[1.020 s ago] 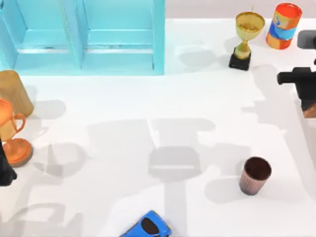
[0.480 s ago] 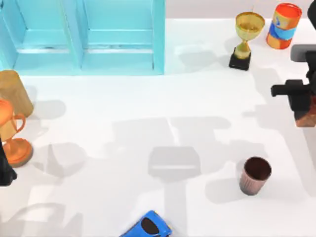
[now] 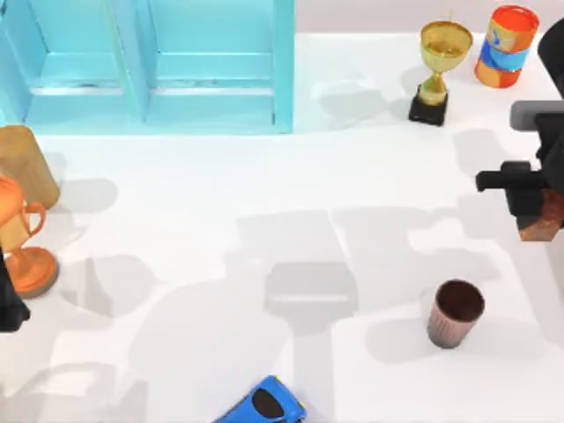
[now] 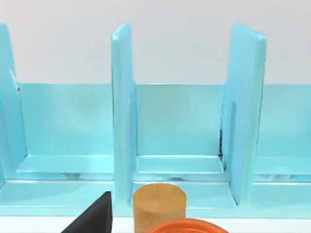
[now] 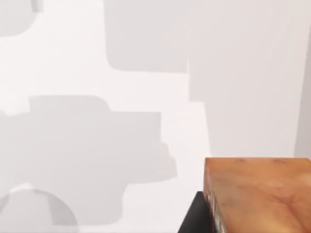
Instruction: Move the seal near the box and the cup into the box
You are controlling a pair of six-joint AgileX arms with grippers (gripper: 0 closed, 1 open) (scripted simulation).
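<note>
While the cup [image 3: 456, 313] stands near the surface's [image 3: 264, 176] front right corner, the right end effector [image 3: 539, 207] hangs beyond it at the right edge, holding the seal [image 3: 545, 220]. Blue box [image 3: 150, 62] sits at the far left edge.

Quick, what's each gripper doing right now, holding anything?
Right gripper: at the table's right edge, shut on the seal.
Left gripper: parked at the left edge by the orange trophy; holding nothing.
</note>
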